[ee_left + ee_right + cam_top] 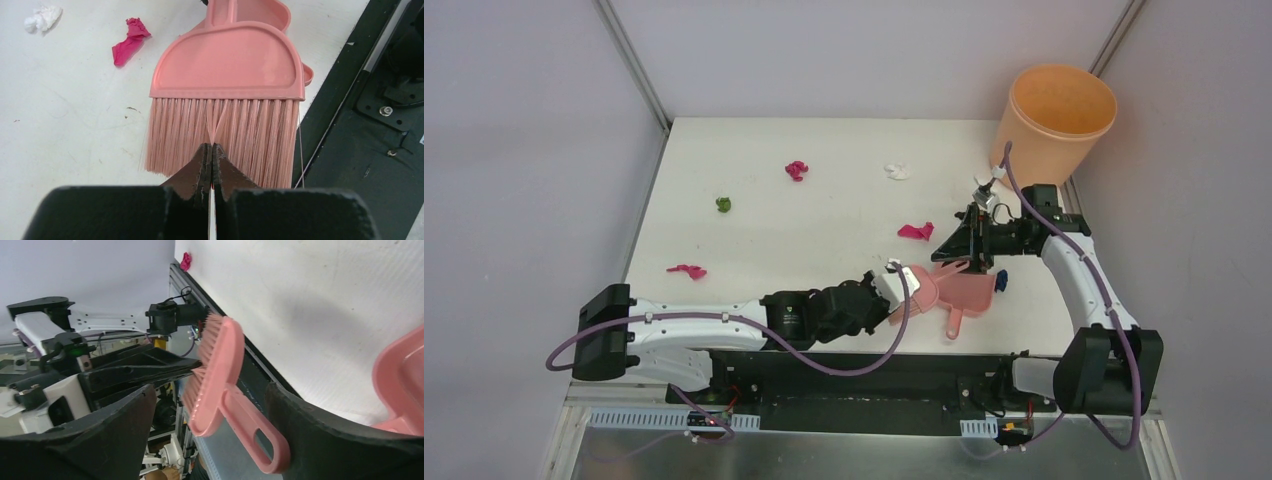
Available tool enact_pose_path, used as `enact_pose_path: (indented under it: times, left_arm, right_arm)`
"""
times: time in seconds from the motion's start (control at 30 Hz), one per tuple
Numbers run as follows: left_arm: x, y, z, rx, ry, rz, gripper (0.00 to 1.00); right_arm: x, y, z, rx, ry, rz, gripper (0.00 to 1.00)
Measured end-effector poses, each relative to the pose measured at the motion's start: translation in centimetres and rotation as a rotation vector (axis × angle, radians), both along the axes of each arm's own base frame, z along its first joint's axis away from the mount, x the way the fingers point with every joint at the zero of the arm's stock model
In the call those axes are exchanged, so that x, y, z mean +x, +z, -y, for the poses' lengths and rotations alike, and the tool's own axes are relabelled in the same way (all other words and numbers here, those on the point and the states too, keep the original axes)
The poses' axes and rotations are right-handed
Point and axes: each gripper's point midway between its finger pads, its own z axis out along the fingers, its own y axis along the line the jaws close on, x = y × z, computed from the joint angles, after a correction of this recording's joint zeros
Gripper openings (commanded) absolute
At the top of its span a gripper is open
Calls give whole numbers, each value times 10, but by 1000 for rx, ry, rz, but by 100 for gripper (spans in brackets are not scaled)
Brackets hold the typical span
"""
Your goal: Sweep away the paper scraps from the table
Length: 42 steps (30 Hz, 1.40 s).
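My left gripper (212,146) (892,283) is shut, pinching a few bristles of the pink brush (227,65) (919,288), which hangs tilted above the table's (824,240) front edge. My right gripper (210,387) (952,258) stands open around the brush's looped handle (260,440), its fingers apart from it on both sides. The pink dustpan (972,292) (400,375) lies just beyond the brush. Paper scraps lie scattered: magenta (796,170), white (897,171), green (723,204), magenta (915,231), magenta (687,270), dark blue (1001,281). The left wrist view shows a magenta scrap (129,41) and a white scrap (44,17).
An orange bucket (1064,110) stands at the table's back right corner, behind the right arm. A black strip (350,75) runs along the table's front edge beside the brush. Grey walls close in the left, back and right sides.
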Motion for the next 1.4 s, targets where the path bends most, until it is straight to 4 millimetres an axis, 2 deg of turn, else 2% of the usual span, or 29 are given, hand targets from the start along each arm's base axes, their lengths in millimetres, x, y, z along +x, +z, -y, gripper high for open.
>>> enact_pose_path:
  times: [0.23, 0.63, 0.73, 0.8, 0.97, 1.13, 1.3, 1.4]
  left_arm:
    - [2, -11, 2, 41, -1, 12, 0]
    - [8, -6, 0, 39, 27, 32, 0]
    - [8, -6, 0, 39, 27, 33, 0]
    - [8, -6, 0, 39, 27, 32, 0]
    - [8, -6, 0, 39, 31, 34, 0]
    - [12, -5, -2, 42, 53, 45, 0]
    - [12, -5, -2, 42, 53, 45, 0]
    - [12, -5, -2, 42, 53, 44, 0]
  right_arm:
    - [-8, 14, -5, 62, 15, 24, 66]
    - [-17, 17, -5, 59, 10, 85, 36]
    - [-18, 17, -4, 54, 5, 97, 35]
    - [-18, 15, -4, 45, 0, 104, 42]
    - [-15, 13, -2, 16, -14, 120, 45]
    - [-14, 10, 1, -11, -22, 139, 34]
    - [-14, 9, 1, -17, -24, 147, 18]
    - [-14, 7, 1, -18, -25, 144, 2]
